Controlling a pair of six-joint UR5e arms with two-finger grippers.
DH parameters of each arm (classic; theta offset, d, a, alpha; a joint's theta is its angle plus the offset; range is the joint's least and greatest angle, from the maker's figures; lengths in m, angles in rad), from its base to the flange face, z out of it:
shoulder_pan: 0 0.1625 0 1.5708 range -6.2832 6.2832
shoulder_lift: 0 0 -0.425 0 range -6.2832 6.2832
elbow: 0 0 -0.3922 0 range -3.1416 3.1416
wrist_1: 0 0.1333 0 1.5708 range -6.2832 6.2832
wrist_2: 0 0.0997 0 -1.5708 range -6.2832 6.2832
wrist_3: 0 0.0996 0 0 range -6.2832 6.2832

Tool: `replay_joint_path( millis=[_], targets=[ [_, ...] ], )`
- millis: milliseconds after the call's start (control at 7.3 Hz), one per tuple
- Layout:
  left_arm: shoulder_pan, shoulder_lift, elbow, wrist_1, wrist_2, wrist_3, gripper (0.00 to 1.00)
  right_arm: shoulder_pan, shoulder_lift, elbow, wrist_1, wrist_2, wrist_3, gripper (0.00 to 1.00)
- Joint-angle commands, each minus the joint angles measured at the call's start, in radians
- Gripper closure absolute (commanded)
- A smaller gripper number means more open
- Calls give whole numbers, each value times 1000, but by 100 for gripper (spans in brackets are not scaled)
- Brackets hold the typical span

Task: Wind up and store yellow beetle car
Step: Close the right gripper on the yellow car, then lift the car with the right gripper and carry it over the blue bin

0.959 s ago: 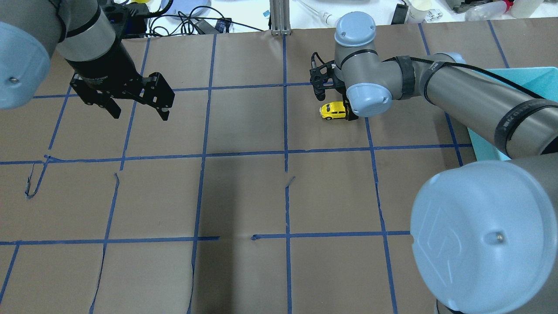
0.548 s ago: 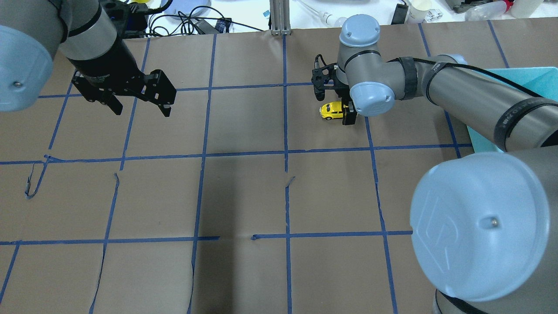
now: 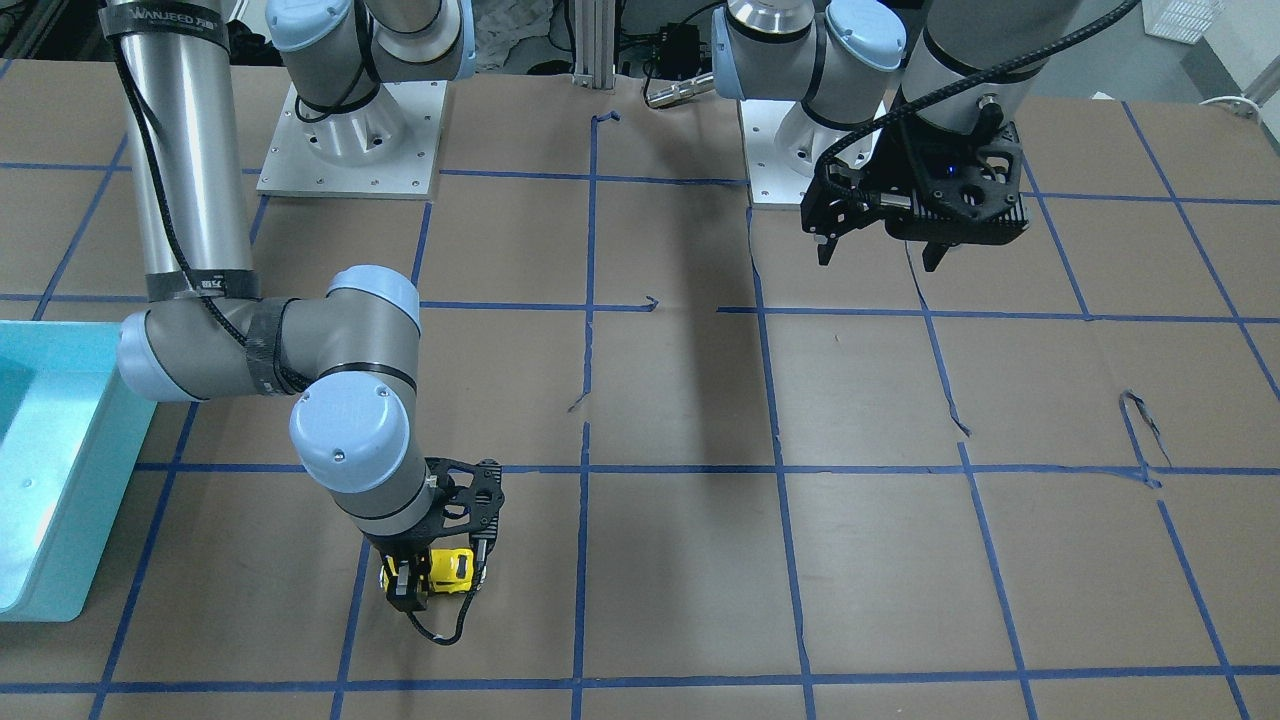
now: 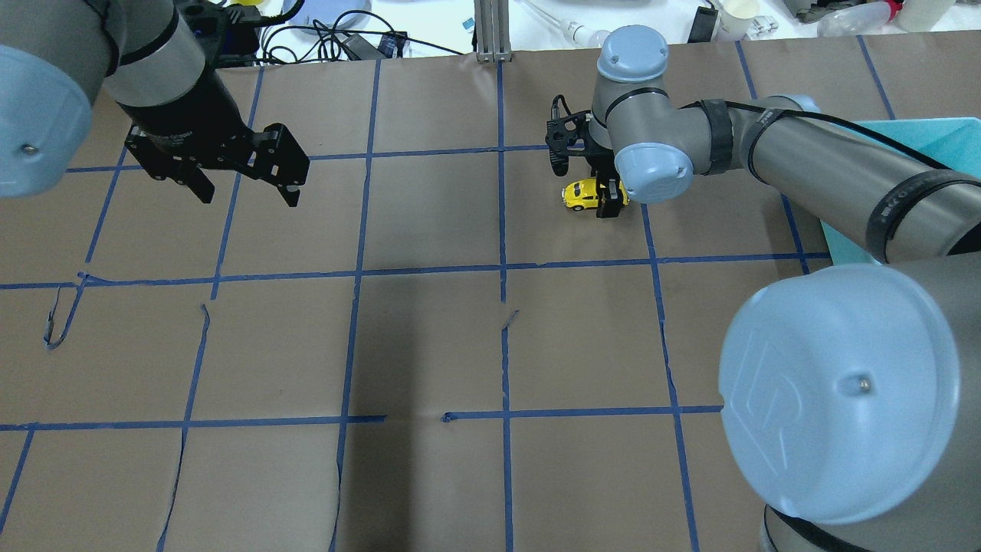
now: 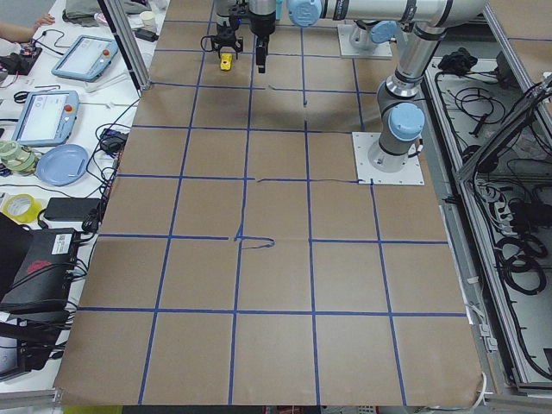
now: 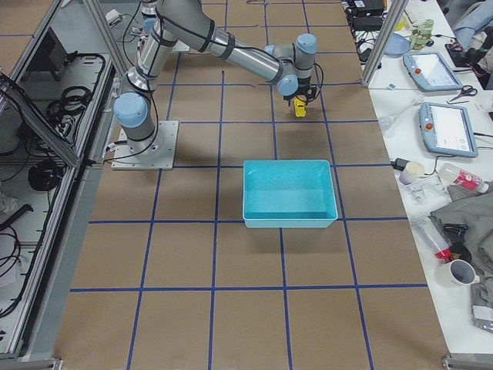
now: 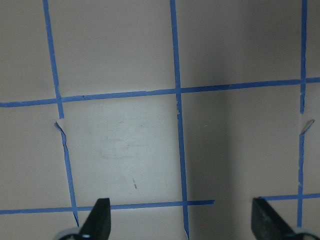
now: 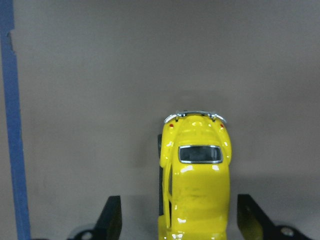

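The yellow beetle car (image 4: 584,195) stands on its wheels on the brown table. It also shows in the front view (image 3: 452,566) and in the right wrist view (image 8: 196,180). My right gripper (image 4: 608,193) is low over the table and open, with one finger on each side of the car's end. In the right wrist view its fingers (image 8: 113,220) stand clear of the car body, with a gap on both sides. My left gripper (image 4: 249,198) hangs open and empty above the table's far left part, far from the car. It holds nothing in the left wrist view (image 7: 182,220).
A teal bin (image 4: 923,142) stands to the right of the car, partly behind my right arm, and shows whole in the right side view (image 6: 289,193). Blue tape lines grid the table. Cables and clutter lie beyond the far edge (image 4: 337,34).
My right wrist has shifted slightly to the right and settled around the car's end. The car has not moved. My left gripper has barely shifted and stays open.
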Motion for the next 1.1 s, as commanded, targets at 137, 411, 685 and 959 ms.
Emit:
replay_joint_path(
  millis=[137, 411, 685, 959],
  targets=[
    [0, 0, -1, -1, 0, 0, 0, 0, -5, -3, -2, -2, -4, 91],
    [0, 2, -1, -1, 0, 0, 0, -3, -13, -70, 22, -10, -4, 95],
    [7, 2, -1, -4, 1, 1, 0, -58, -100, -101, 139, -24, 1, 96],
    [4, 6, -3, -4, 0, 0, 0, -223, -191, -89, 175, -21, -40, 95]
  ],
)
